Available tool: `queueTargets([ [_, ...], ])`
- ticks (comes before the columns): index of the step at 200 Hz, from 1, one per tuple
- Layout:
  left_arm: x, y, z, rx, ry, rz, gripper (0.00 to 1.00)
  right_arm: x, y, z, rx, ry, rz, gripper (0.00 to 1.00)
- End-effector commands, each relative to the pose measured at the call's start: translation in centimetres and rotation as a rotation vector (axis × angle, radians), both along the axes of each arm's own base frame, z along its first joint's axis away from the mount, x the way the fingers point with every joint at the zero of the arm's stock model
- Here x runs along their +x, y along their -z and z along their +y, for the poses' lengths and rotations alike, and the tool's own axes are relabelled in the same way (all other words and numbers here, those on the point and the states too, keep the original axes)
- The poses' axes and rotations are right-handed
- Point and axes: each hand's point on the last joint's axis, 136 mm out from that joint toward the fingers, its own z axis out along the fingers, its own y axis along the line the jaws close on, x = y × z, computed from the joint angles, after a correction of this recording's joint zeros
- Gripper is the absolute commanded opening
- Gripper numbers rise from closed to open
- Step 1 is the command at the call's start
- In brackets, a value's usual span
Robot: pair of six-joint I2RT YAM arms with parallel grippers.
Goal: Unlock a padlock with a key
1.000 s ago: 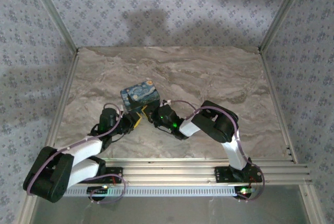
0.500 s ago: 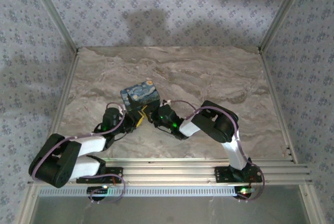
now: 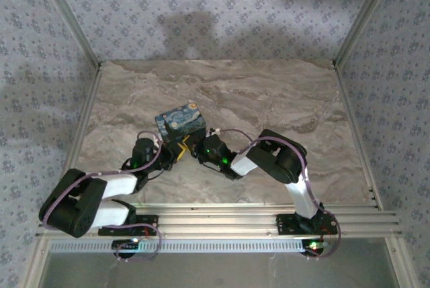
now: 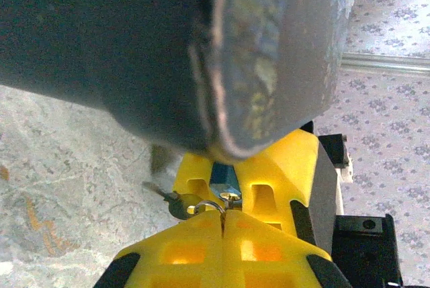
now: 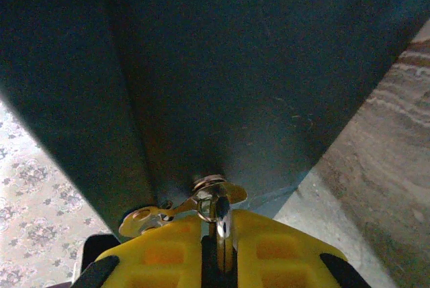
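Marble-look table point(image 3: 269, 100), flowery walls point(image 3: 201, 6), painted box point(image 3: 180, 120) in the middle. Blue padlock point(image 4: 224, 179) sat right by the box, squeezed in R gripper point(image 5: 218, 224). L gripper point(image 4: 223, 215) was pinched tight on key ring point(image 4: 209, 206).

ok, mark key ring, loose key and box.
key ring point(image 5: 209, 182), right wrist view, top of its loop.
loose key point(image 5: 140, 221), right wrist view, on its bow.
box point(image 3: 180, 120), top external view, on its printed top.
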Motion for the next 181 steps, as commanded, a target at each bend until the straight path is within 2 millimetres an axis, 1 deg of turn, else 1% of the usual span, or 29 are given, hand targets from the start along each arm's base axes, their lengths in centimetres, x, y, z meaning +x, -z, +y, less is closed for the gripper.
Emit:
queueTargets([
  [1,0.9,-1.1,-0.5,-0.014,0.001,-0.039,0.00,-0.4,-0.7,0.4,0.004,-0.004,-0.009,0.00],
  [49,1.3,-1.0,-0.5,-0.004,-0.005,-0.041,0.00,-1.0,-0.8,0.7,-0.005,-0.017,-0.005,0.00],
  [81,2.0,-1.1,-0.8,-0.005,-0.006,-0.046,0.00,-1.6,-1.0,1.1,-0.004,-0.027,-0.001,0.00],
  [123,3.2,-0.5,-0.7,-0.013,-0.034,-0.045,0.00,-2.1,-1.7,1.8,0.017,-0.056,0.007,0.00],
  [165,4.4,-1.3,-0.8,-0.079,-0.052,-0.059,0.00,-2.7,-2.0,2.2,0.035,-0.076,0.009,0.00],
  [181,4.5,-1.4,-0.9,-0.064,-0.038,-0.067,0.00,-2.6,-2.1,2.2,0.039,-0.075,0.008,0.00],
])
